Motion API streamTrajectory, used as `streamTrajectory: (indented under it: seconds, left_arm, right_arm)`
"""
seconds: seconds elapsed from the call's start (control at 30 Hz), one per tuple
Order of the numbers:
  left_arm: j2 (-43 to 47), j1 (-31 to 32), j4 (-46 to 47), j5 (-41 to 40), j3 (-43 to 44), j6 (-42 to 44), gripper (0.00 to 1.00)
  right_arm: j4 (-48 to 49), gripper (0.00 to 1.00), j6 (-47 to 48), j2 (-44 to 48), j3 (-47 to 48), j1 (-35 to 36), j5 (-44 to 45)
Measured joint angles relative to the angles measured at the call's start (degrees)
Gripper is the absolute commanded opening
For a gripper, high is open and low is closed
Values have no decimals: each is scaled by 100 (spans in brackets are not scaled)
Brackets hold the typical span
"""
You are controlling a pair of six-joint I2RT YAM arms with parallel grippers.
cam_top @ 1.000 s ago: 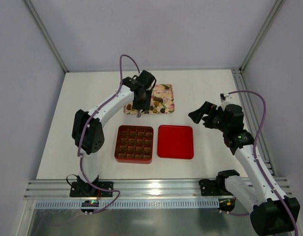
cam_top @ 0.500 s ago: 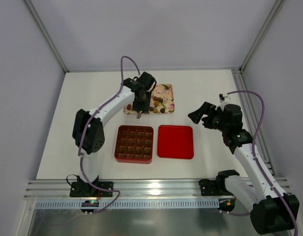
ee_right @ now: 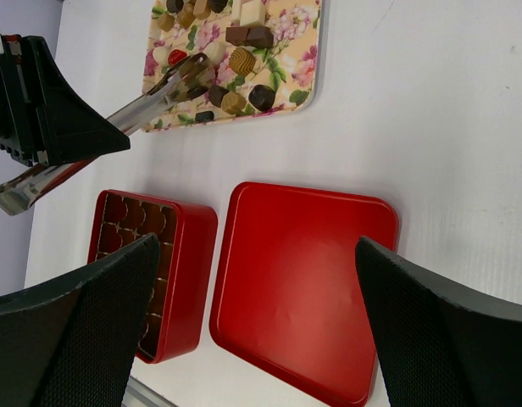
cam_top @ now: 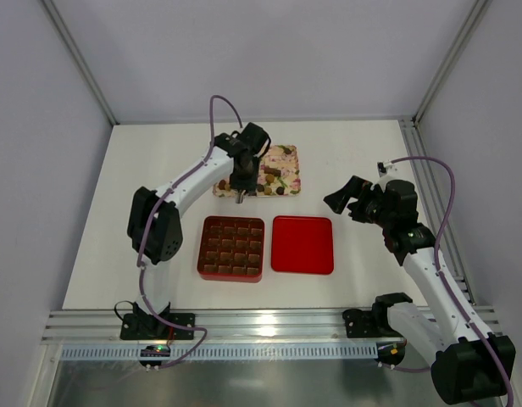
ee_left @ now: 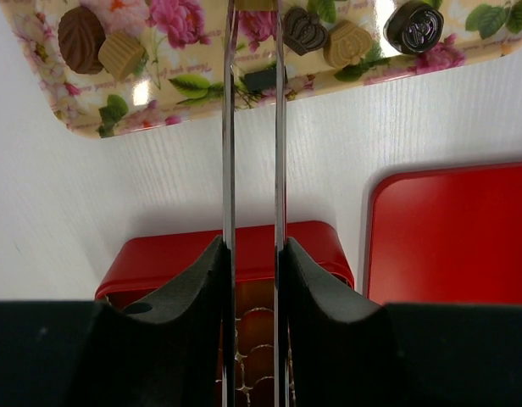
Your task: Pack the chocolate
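Note:
Several dark and tan chocolates (ee_left: 81,38) lie on the cream floral tray (ee_left: 193,85); they also show in the right wrist view (ee_right: 261,96) and the top view (cam_top: 274,174). My left gripper (ee_left: 254,254) is shut on metal tongs (ee_left: 229,127) that reach over the tray's near edge. Their tips run out of the left wrist view. In the right wrist view the tongs (ee_right: 159,95) end among the chocolates; I cannot tell if they grip one. The open red box (cam_top: 231,248) has brown-lined cells. My right gripper (ee_right: 254,244) is open, empty and raised.
The flat red lid (cam_top: 302,244) lies right of the red box, touching or nearly touching it; it also shows in the right wrist view (ee_right: 303,271). Metal frame posts and rails border the white table (cam_top: 363,153).
The left arm has shifted very slightly over the tray's near edge. The right arm has not moved.

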State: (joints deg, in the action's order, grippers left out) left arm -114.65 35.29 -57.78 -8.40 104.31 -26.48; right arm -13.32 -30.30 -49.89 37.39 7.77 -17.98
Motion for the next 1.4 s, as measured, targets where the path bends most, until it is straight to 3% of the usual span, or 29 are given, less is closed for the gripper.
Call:
streamTrajectory:
  seconds: [0.53,0.77,1.4]
  left_arm:
    - [96,0,-380,-122,551,44,24]
    - [772,0,-577,-118,476,37,25]
    - [3987,2,-1161,-46,-2011,-387,25]
  right_arm:
    - [0,96,2,0,0,0,-4]
    - [4,96,2,-17,0,0,-48]
    - [-2,95,87,-380,0,120,-76]
